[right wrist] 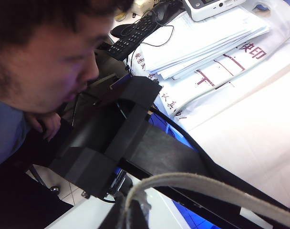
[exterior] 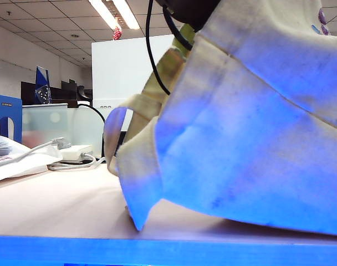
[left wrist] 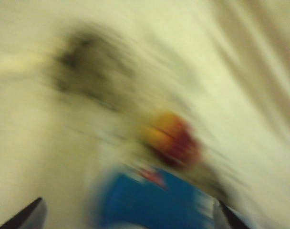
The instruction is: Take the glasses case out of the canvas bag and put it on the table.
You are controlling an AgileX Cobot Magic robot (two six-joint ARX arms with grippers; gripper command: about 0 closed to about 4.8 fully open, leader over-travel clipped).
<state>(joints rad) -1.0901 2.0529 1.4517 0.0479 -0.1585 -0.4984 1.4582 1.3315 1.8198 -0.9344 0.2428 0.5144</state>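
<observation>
The canvas bag hangs lifted at the right of the exterior view, cream cloth with its lower corner touching the table. The left wrist view, inside the bag, is badly blurred. There the bright blue glasses case lies between the spread fingertips of my left gripper, which is open. Just beyond the case sits a red-orange cube. My right gripper is shut on the bag's beige strap and holds it up. Neither gripper shows clearly in the exterior view; only a dark arm part and cables at the top.
A white adapter with cables and papers lie at the table's left, with a blue box behind. The right wrist view shows a person's face, a black stand, stacked papers and a remote.
</observation>
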